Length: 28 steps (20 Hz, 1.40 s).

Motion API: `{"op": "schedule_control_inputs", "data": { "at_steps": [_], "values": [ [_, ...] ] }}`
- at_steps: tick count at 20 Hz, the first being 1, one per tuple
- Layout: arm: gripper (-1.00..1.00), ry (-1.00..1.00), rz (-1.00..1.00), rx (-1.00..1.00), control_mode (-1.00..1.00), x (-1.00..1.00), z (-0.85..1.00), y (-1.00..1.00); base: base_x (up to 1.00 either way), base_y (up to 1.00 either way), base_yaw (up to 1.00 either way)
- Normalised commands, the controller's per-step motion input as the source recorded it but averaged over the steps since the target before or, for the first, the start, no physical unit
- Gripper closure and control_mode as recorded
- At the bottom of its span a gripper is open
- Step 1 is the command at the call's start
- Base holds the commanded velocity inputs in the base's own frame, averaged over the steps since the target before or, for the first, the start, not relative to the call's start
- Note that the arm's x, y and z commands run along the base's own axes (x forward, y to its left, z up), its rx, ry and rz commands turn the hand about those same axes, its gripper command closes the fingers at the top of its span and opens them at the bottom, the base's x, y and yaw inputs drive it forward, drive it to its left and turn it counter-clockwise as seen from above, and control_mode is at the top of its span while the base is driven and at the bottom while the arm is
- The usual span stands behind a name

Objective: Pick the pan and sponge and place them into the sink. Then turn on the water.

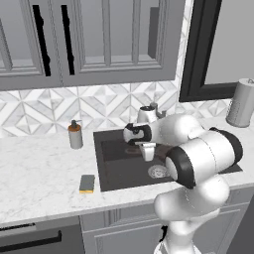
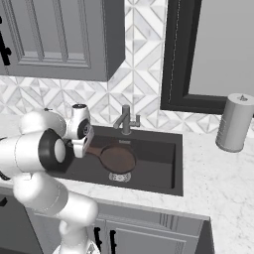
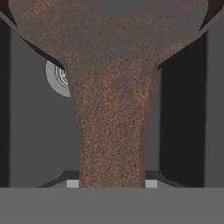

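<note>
One pan (image 2: pixel 118 158) hangs inside the sink (image 2: pixel 163 163), its round dark-brown bowl just above the silver drain (image 2: pixel 119 176) and its long handle (image 3: pixel 113 131) running back toward the sink's left wall, where the end effector (image 2: pixel 85 147) holds it. From the hand view the handle passes straight between the two finger tips (image 3: pixel 72 183), which sit tight against its sides, so the end effector is closed narrowly on the pan's handle. Part of the drain shows left of the handle there. On the white marble counter (image 1: pixel 39 168), the sponge (image 1: pixel 87 183) lies flat just beside the sink's front left corner, yellow body under a dark top. A soap dispenser (image 1: pixel 75 134) stands near the sink's rear left corner, and the grey faucet (image 2: pixel 125 119) rises behind the sink's back edge.
</note>
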Motion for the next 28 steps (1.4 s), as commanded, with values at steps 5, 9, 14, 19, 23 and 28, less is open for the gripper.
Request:
{"op": "schedule_control_inputs", "data": {
  "at_steps": [5,9,14,19,23,28],
  "values": [
    [1.0,-0.01,-0.03,-0.01,-1.0,0.0,-0.6,0.0,0.0,0.0,0.0],
    [1.0,0.0,-0.01,-0.05,-1.0,0.0,-0.64,0.0,0.0,0.0,0.0],
    [1.0,-0.01,0.0,-0.08,-1.0,0.08,-0.61,0.0,0.0,0.0,0.0],
    [1.0,-0.02,0.0,-0.09,-1.0,0.31,-0.52,0.0,0.0,0.0,0.0],
    [1.0,-0.01,0.0,-0.11,-1.0,0.48,-0.46,0.01,0.0,0.0,0.0],
    [1.0,-0.02,0.0,-0.09,-1.0,0.59,-0.38,0.06,0.0,0.0,0.0]
  ]
}}
